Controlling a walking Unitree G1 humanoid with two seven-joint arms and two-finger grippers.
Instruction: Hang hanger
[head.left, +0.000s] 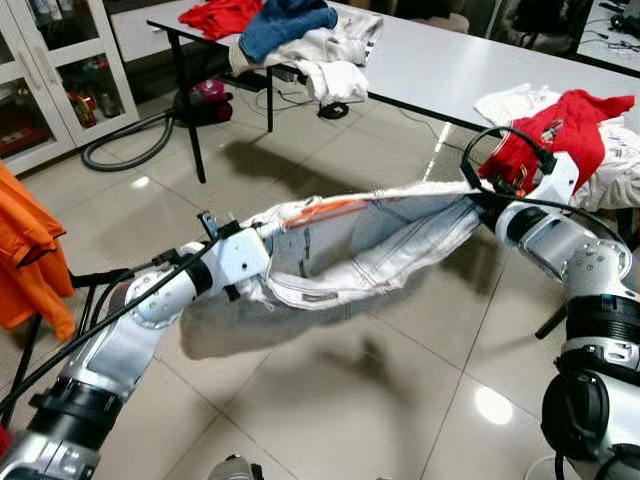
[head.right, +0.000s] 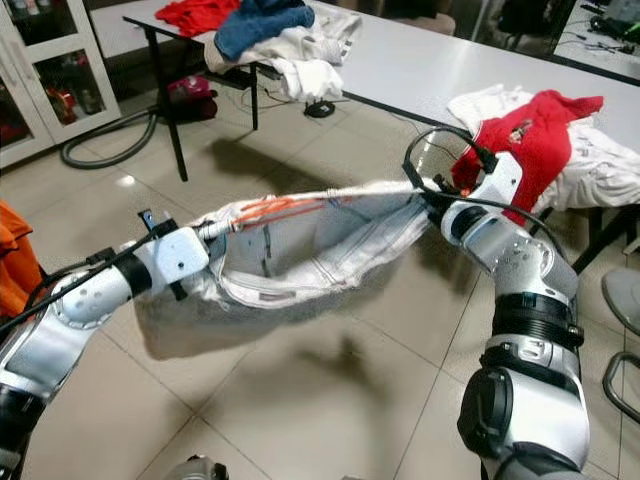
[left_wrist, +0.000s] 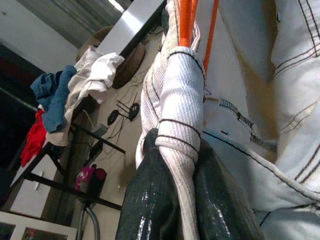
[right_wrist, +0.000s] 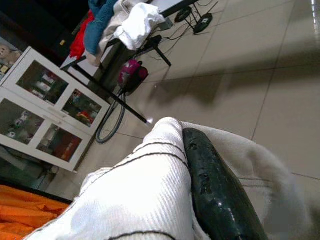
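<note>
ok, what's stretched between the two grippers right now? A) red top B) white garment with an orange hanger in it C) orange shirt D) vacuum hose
B: the left gripper and the right gripper each pinch an end of the white garment, pulled taut between them above the floor, with the orange hanger showing inside its top edge.

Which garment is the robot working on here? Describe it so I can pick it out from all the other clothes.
Not the piles on the white table: look above the tiled floor, between the two arms. The white garment is stretched between the left gripper and right gripper, sagging in the middle. An orange hanger shows at its top edge.
</note>
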